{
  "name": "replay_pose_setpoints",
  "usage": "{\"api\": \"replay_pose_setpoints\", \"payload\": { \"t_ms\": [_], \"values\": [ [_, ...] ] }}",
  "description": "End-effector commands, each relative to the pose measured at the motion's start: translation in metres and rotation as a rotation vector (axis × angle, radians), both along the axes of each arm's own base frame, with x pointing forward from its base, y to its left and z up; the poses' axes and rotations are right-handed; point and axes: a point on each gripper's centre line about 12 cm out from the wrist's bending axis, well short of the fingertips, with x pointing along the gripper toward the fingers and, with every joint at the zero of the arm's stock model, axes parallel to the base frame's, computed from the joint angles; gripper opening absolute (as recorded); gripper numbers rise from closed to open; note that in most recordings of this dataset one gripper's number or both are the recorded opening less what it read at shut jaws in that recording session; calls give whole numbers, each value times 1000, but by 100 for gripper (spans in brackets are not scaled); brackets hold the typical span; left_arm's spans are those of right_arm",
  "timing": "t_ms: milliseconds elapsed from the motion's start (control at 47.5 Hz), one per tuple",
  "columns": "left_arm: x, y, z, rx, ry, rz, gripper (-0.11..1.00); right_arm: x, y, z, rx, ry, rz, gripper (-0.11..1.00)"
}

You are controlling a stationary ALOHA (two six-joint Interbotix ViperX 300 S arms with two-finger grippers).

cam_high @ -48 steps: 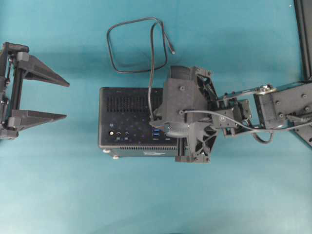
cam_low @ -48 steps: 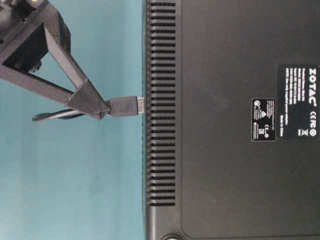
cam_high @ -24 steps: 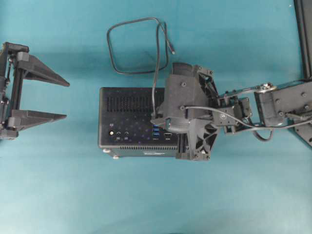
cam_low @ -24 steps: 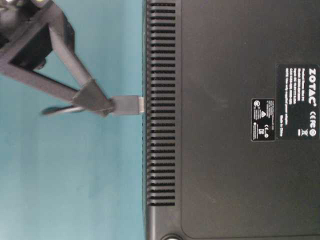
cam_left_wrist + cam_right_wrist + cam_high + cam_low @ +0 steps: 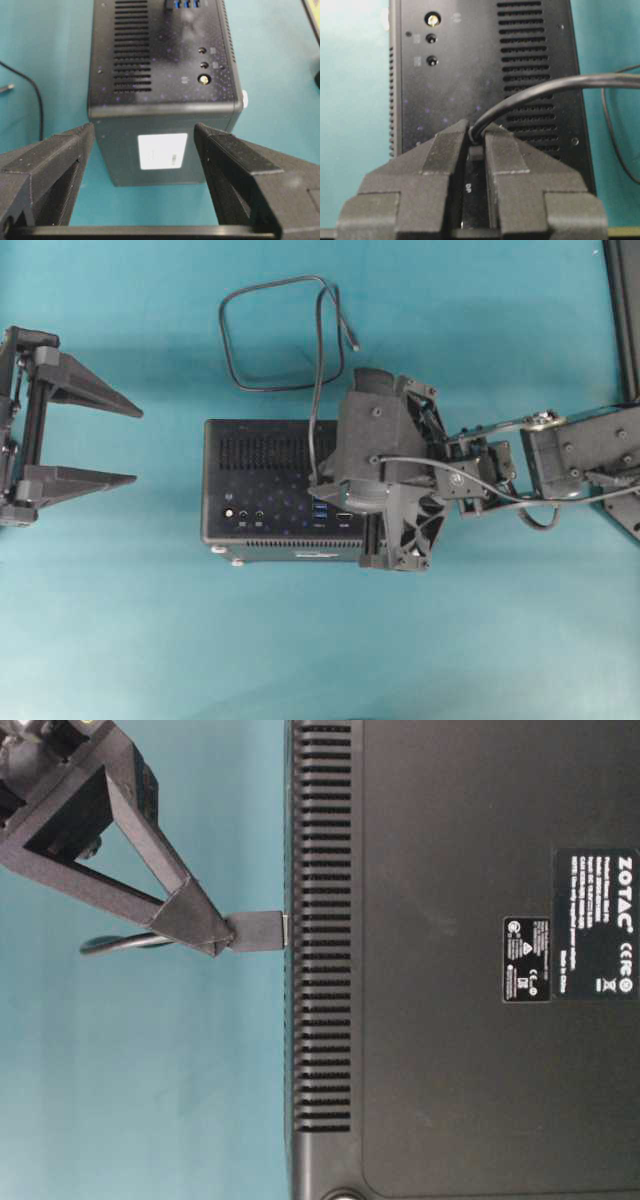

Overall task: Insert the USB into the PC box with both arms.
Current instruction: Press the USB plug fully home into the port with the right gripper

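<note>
Table-level view: USB plug (image 5: 258, 930) is pinched in the right gripper (image 5: 222, 933), its long axis square to the PC box (image 5: 460, 960), tip touching the ported face. Left gripper (image 5: 136, 445) is spread wide, well apart from the box.

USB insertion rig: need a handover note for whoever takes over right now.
Right gripper: shut on the USB plug, held over the PC box port face.
Left gripper: open, left of the box, not touching it.
Cable loop lies on the table behind the box.
Done: plug picked up and its tip brought to the box face.
Left: whether it is seated cannot be told; brace the box with the left gripper and push the plug home.
</note>
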Motion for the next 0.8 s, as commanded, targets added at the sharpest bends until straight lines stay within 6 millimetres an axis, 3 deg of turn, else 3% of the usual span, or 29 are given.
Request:
{"api": "replay_pose_setpoints", "payload": {
  "t_ms": [0,211,526,779],
  "values": [
    [1,0,10,2,-31,-2,85,0,-8,-1,-10,9,-22,10],
    [1,0,8,3,-28,-2,85,-1,-11,-1,-14,14,-29,10],
    [1,0,8,3,-28,-2,85,-4,19,1,39,10,28,10],
    [1,0,9,3,-29,-2,85,-5,13,2,36,9,14,10]
  ]
}}
